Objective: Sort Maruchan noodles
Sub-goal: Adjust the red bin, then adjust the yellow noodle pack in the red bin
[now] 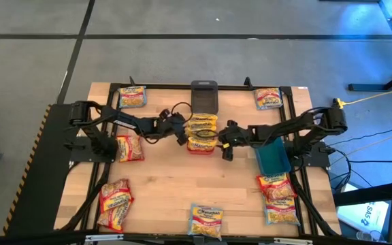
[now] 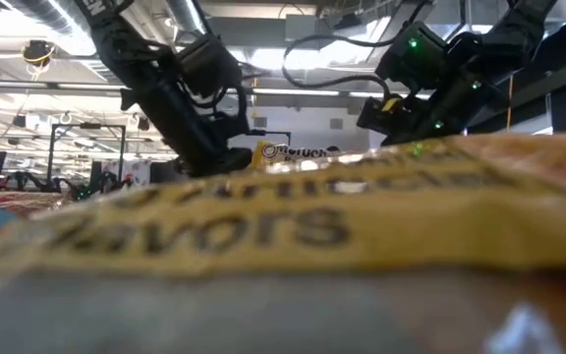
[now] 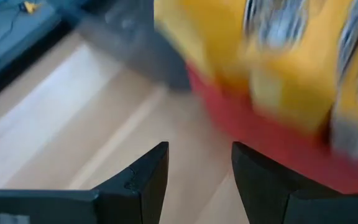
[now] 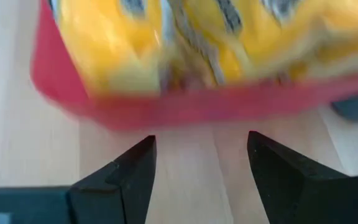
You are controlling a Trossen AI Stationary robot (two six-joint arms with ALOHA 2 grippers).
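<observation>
A red bin (image 1: 200, 149) at the table's middle holds a stack of yellow Maruchan noodles (image 1: 201, 131). My left gripper (image 1: 181, 136) stands open just left of the bin, which shows close ahead in the left wrist view, the gripper (image 3: 197, 149) with only bare wood between its fingers. My right gripper (image 1: 224, 146) stands open just right of the bin. In the right wrist view the gripper (image 4: 201, 143) faces the bin's red wall (image 4: 185, 109), nothing between its fingers. More noodle packets lie flat around the table's edges.
A grey bin (image 1: 205, 95) stands behind the red one and a teal bin (image 1: 272, 156) at its right. Loose packets lie at far left (image 1: 133, 96), far right (image 1: 267, 99), left (image 1: 129, 148), near left (image 1: 114, 203), near middle (image 1: 206, 221) and near right (image 1: 278, 197).
</observation>
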